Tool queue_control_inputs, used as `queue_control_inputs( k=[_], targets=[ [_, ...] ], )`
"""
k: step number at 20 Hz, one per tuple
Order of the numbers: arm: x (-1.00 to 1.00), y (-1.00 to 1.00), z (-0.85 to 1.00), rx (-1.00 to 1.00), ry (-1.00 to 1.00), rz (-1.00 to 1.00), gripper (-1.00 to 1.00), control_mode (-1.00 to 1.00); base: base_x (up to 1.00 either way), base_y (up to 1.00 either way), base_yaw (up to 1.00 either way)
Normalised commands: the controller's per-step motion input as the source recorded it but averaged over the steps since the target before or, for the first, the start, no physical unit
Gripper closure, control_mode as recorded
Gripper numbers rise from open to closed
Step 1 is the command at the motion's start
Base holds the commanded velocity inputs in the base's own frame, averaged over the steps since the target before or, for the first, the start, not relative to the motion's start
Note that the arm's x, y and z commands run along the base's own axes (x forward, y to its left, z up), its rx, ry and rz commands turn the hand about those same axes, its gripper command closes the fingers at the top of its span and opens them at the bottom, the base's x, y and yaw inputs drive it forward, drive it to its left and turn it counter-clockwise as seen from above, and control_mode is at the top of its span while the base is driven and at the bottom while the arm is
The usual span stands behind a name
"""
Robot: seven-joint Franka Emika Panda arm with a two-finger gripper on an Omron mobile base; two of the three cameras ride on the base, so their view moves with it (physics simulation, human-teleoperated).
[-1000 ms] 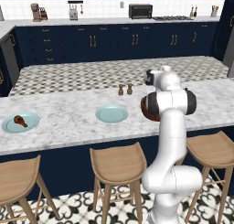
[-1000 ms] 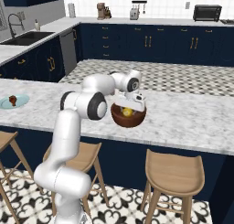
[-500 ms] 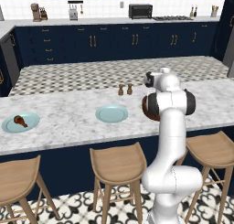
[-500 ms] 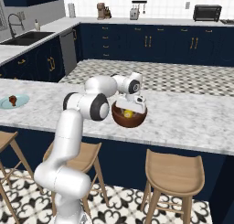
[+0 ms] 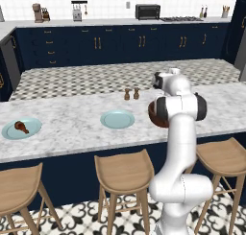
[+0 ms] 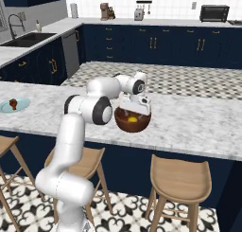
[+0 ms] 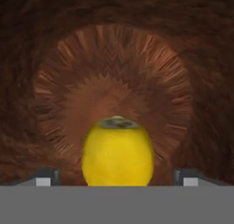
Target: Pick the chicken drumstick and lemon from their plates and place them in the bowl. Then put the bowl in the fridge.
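Far on my left, on the long white marble counter (image 5: 72, 128), I see a flat round pale blue-green plate (image 5: 21, 128) with the small reddish-brown chicken drumstick (image 5: 20, 126) lying on it. Next along the counter is a second pale blue-green plate (image 5: 117, 119) with a bare top. Just behind it stand two small brown shakers (image 5: 131, 93), side by side. Then comes the deep dark reddish-brown wooden bowl (image 6: 133, 119), sitting on the counter well apart from the drumstick plate. My white arm bends down over the bowl, and the two-finger gripper (image 6: 136, 106) hangs right above its rim. The small round yellow lemon (image 6: 133, 118) lies down inside the bowl, on the bottom. In my hand view I look straight into the bowl, and the lemon sits between the two small dark fingertips (image 7: 45, 176), one on each side. The fingers are spread wide, and there is a gap between each tip and the lemon, so they are not pinching it. Under the counter edge three wooden stools (image 5: 124, 174) stand in a row.
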Motion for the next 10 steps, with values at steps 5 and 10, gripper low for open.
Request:
queue_control_inputs(
  k=[5, 10],
  targets=[
    [-0.37, 0.48, 0.9, -0.06, -0.19, -0.03, -1.0, -1.0, 0.0, 0.0, 0.0],
    [-0.92, 0.63, 0.85, -0.11, -0.23, -0.02, -1.0, -1.0, 0.0, 0.0, 0.0]
  ],
)
